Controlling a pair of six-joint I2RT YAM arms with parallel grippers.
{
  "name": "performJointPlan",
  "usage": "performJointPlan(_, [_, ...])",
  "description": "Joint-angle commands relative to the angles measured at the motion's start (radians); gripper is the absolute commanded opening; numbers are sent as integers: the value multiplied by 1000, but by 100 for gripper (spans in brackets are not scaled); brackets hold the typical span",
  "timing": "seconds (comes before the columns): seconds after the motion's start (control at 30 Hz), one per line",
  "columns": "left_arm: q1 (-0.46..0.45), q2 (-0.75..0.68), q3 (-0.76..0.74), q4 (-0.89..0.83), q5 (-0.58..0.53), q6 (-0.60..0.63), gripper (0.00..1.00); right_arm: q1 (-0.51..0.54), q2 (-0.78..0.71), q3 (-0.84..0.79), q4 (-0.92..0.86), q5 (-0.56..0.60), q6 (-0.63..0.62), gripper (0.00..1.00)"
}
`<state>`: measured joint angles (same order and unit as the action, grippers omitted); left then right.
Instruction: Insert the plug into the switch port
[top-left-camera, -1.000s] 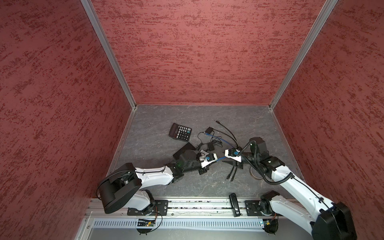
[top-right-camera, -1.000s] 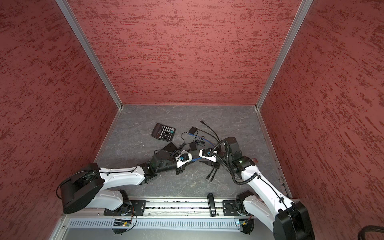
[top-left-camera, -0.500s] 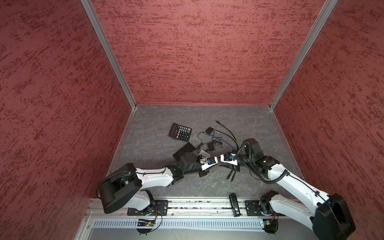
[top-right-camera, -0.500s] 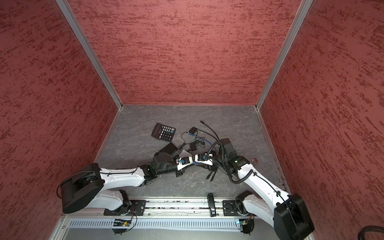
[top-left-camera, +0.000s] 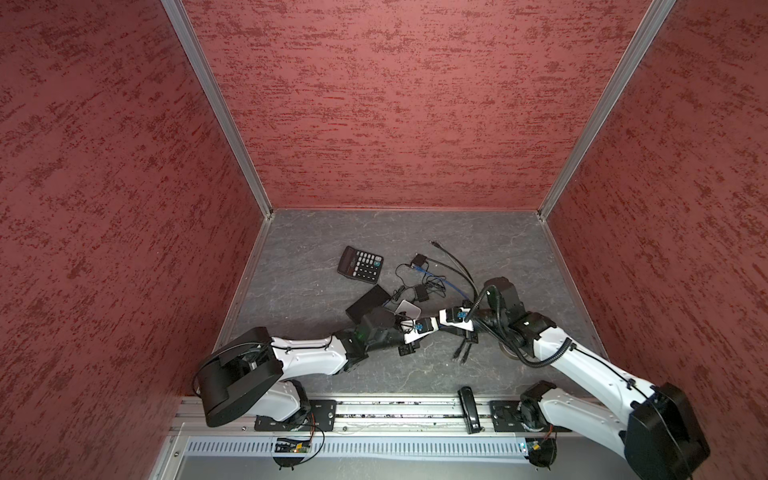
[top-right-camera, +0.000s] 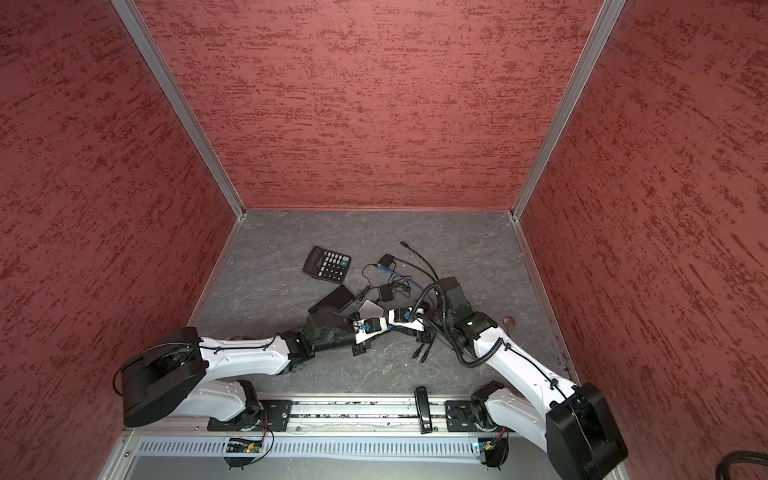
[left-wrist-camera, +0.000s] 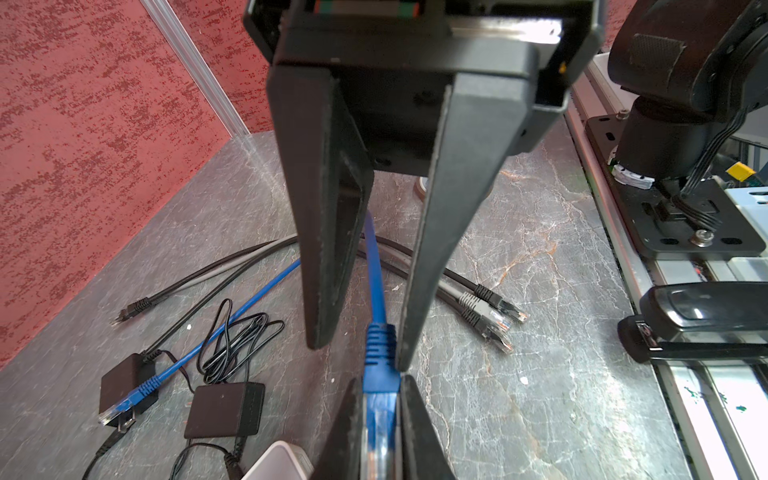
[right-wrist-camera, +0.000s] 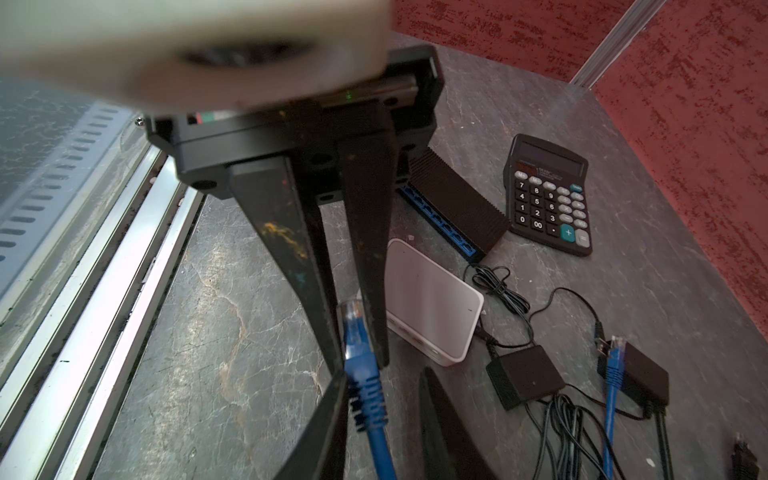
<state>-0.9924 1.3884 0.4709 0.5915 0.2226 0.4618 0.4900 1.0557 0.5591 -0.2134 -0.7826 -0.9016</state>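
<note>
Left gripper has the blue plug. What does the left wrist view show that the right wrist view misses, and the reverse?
Left wrist only: three spare plugs, two black and one grey, side by side. Right wrist only: the black switch with its row of blue ports, and the calculator beside it. Both: the left gripper shut on the blue plug, the right gripper open around its cable, and the white box.
</note>
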Motion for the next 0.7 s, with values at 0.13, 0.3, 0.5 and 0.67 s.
performJointPlan(0.13, [-3, -26, -12, 8, -17, 24, 10, 7, 1, -11, -27, -37, -18, 29])
performJointPlan(0.3, [-4, -33, -15, 3, -6, 20, 10, 8, -5, -18, -5, -46, -14, 28])
performJointPlan(0.5, [-5, -36, -16, 10, 0, 20, 10, 7, 12, -23, 28, -75, 1, 26])
performJointPlan(0.67, [-6, -36, -12, 7, 2, 23, 10, 11, 16, -25, 38, -84, 1, 21])
